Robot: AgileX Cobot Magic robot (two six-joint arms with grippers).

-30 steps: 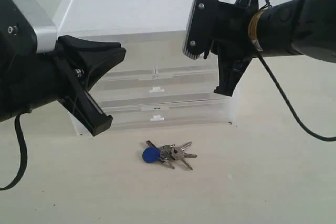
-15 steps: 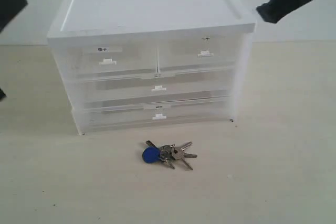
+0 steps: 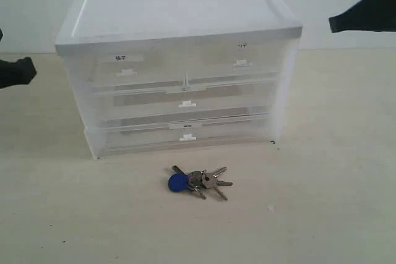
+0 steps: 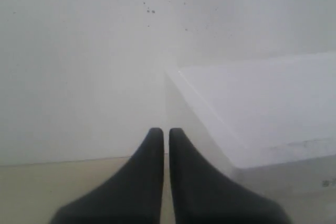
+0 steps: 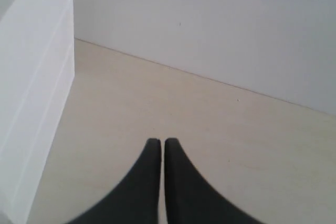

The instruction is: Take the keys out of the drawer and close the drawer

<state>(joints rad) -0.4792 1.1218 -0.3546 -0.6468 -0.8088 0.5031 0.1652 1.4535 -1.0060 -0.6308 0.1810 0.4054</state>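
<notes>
The keys (image 3: 198, 180), a silver bunch with one blue round head, lie on the table just in front of the clear plastic cabinet (image 3: 179, 10). The drawer (image 3: 238, 60), top right with a faint label and a white pull tab, sits flush with the cabinet front. My left gripper (image 3: 25, 71) shows only its dark tip at the left edge, far from the keys. In the left wrist view it (image 4: 163, 132) is shut and empty. My right gripper (image 3: 337, 24) pokes in at the upper right, above and beside the cabinet. It (image 5: 159, 141) is also shut with nothing in it.
The top left drawer (image 3: 127, 66) carries a bold dark label. Two full-width drawers (image 3: 185, 100) lie below it, all pushed in. A white wall (image 5: 210, 19) stands behind the beige table (image 3: 322, 214). The cabinet's side (image 5: 31, 77) is near the right gripper.
Both arms have pulled back from in front of the cabinet to the edges of the exterior view. The keys and the drawers have not moved.
</notes>
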